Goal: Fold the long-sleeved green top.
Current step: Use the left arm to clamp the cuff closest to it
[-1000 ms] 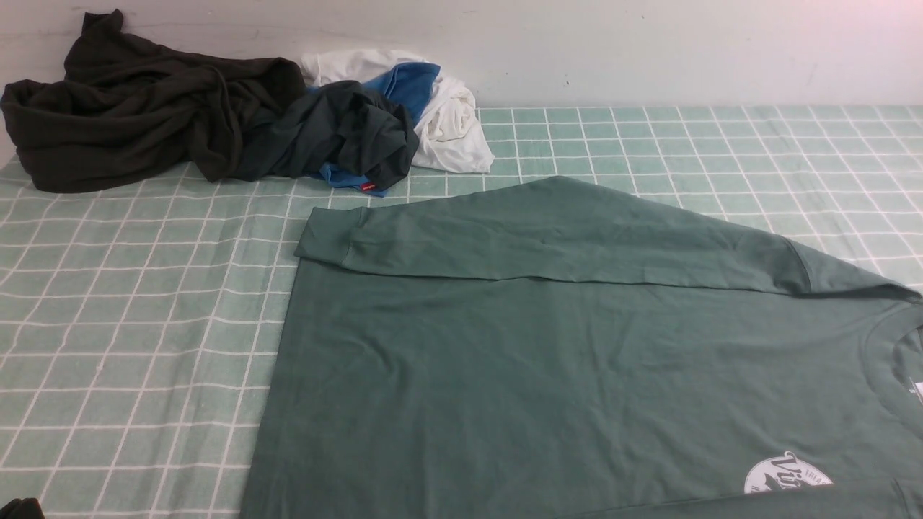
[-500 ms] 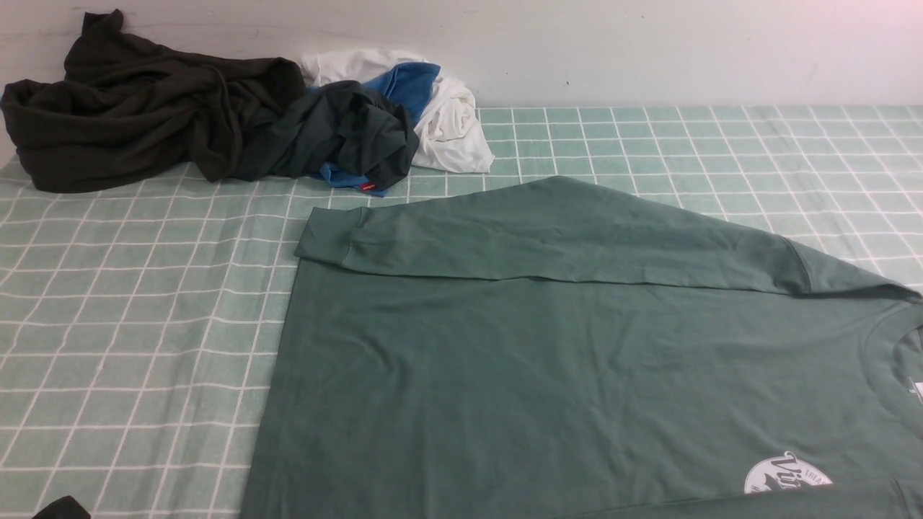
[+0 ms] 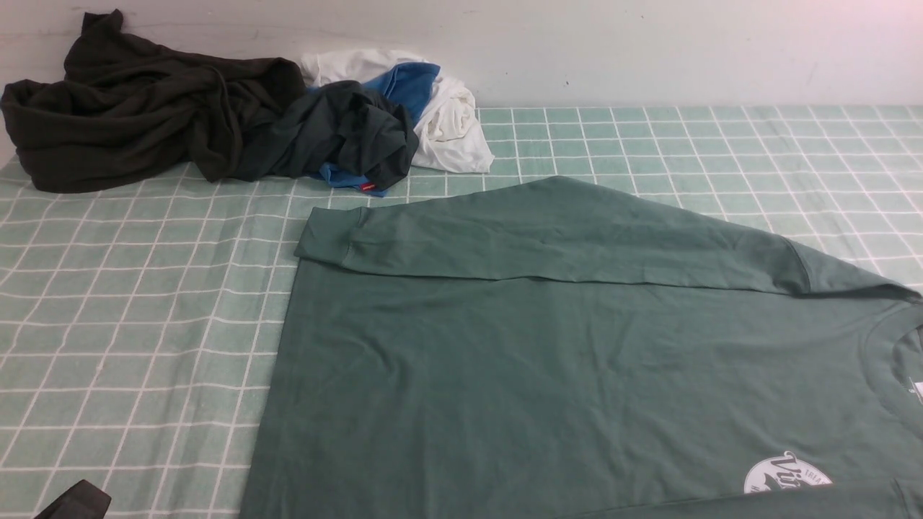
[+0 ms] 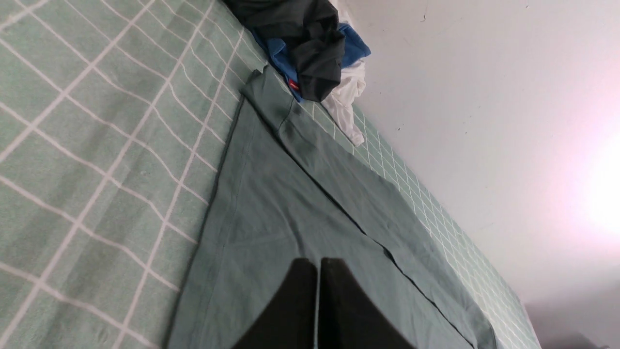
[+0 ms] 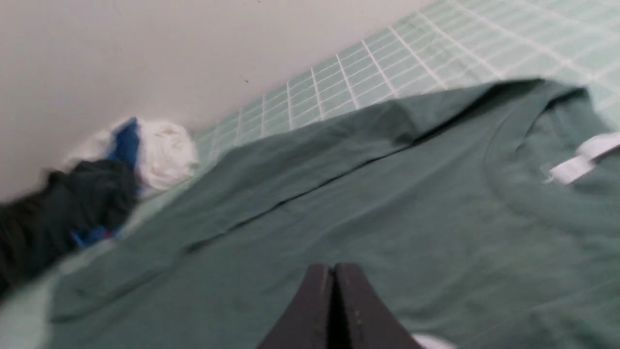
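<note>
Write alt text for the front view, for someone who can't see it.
A sage-green long-sleeved top lies flat on a green checked cloth, one sleeve folded across its far edge, a white round logo at lower right. A pile of dark, blue and white clothes sits far left by the wall.

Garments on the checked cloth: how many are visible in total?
5: green long-sleeved top spread flat, centre-right; heaped at the far left, an olive-black garment, a blackish-green shirt with red tag, a blue piece, a white piece. Others may be buried.
</note>
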